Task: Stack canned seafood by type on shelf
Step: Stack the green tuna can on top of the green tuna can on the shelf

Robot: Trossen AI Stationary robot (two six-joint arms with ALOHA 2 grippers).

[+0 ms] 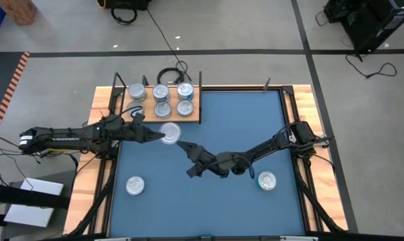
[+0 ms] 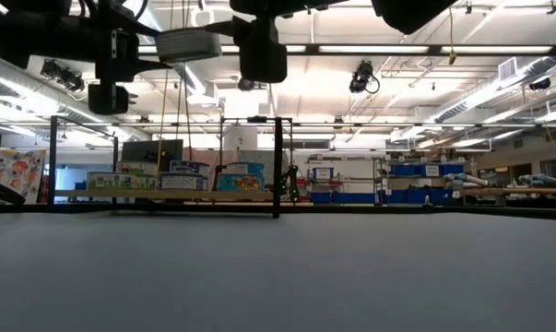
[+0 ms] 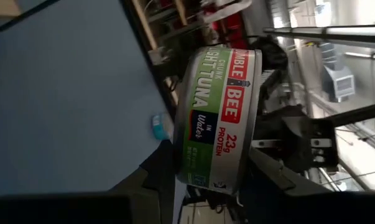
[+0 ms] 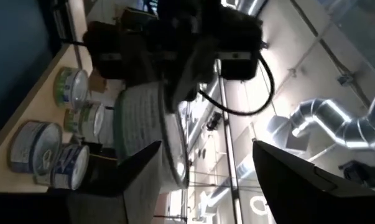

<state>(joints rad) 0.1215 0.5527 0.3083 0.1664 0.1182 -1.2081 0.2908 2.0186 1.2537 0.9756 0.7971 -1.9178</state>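
The left gripper [image 1: 163, 136] pinches one tin [image 1: 170, 133], partly hiding it at frame centre. The right gripper [image 1: 183, 146] is spread. Six tins sit on the shelf [image 1: 191, 118], two on the mat [image 1: 208, 207].

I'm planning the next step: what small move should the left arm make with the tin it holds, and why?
Probably hold it steady so the right gripper can take it. The left gripper grips a round silver tuna tin with a green label above the blue mat, just short of the shelf, where six tins already sit. The right gripper is close beside it.

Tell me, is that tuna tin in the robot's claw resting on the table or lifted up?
Lifted. The low view shows the tin high above the mat, and the left gripper is clamped on it.
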